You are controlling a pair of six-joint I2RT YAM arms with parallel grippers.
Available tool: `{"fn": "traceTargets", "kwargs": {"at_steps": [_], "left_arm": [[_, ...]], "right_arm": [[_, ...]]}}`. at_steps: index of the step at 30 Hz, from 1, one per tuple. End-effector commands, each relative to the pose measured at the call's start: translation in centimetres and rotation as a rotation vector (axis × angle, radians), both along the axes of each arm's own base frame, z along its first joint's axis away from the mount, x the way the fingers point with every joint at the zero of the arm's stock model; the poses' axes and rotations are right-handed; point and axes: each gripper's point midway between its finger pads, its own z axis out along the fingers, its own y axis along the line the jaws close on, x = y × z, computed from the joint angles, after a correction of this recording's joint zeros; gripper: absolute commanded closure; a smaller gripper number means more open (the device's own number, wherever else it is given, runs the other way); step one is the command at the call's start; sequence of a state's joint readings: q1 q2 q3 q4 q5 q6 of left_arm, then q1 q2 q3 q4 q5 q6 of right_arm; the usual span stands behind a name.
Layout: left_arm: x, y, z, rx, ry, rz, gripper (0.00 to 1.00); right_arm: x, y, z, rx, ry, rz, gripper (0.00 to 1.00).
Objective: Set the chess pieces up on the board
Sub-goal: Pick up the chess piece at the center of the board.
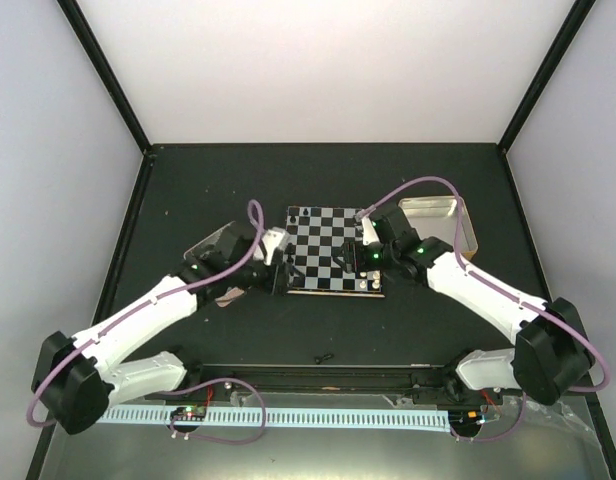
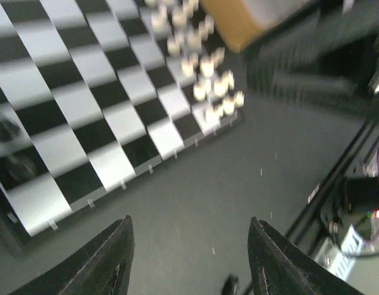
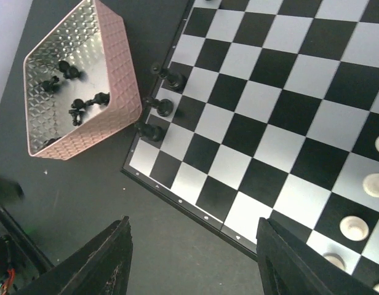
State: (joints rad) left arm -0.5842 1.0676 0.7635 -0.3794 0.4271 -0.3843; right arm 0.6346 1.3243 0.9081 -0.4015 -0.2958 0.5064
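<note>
My tools are both slack and empty. My left gripper (image 2: 189,267) shows its jaws parted over the dark table (image 2: 195,203) at the bottom of its blurred view. My right gripper (image 3: 195,264) hangs just as open below the board (image 3: 275,117), which fills the upper right of that frame. The black chess pieces (image 3: 160,106) are split up: three stand along the board's left edge, and others lie heaped in the pink tin (image 3: 115,67) at upper left. I judge the step in hand to be fetching the stray black piece from the table in front of the board. To do it well, I should come down straight on it, pinch its body, and set it upright mid-square without brushing the three neighbours (they look easy to topple). By count there is one board and two tins, counting the gold tin (image 1: 438,212). The pink one holds at least four black figures, one stray black piece (image 1: 323,358) lies at lower centre of the top view, and at least a dozen white pieces (image 3: 374,184) sit at the board's right side.
</note>
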Motion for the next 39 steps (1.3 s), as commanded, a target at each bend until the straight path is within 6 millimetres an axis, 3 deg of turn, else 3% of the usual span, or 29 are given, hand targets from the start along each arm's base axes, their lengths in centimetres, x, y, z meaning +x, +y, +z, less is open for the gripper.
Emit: {"fn": "traceTargets", "kwargs": {"at_steps": [1,4,10,16,26,31,39], "left_arm": [[-4.7,0.7,-6.5,0.199,0.249,0.030,0.47],[-7.3,0.3,-9.0,0.274,0.299,-0.025,0.46],[-10.9,-3.7,-9.1,0.258,0.219,-0.241,0.49],[-13.7,-5.6,-11.7,0.440,0.165,-0.391,0.50],[-15.5,-7.2,-14.2,0.681,0.104,-0.516,0.54],[-16.4,-7.3,-14.7,0.705,0.122,-0.563,0.62],[-17.5,-7.4,-14.9,0.701,0.135,-0.640,0.57]], "right_arm": [[0.6,-1.0,0.3,-0.014,-0.045,-0.071,0.44],[0.6,-1.1,-0.2,-0.012,-0.033,-0.090,0.44],[0.4,-2.1,-1.3,-0.025,-0.005,-0.146,0.44],[0.1,-3.9,-2.8,-0.027,0.035,-0.244,0.44],[0.1,-4.6,-3.3,-0.017,0.051,-0.272,0.44],[0.0,-4.7,-3.8,-0.021,0.060,-0.272,0.44],[0.0,-4.6,-4.1,-0.017,0.069,-0.270,0.45]]}}
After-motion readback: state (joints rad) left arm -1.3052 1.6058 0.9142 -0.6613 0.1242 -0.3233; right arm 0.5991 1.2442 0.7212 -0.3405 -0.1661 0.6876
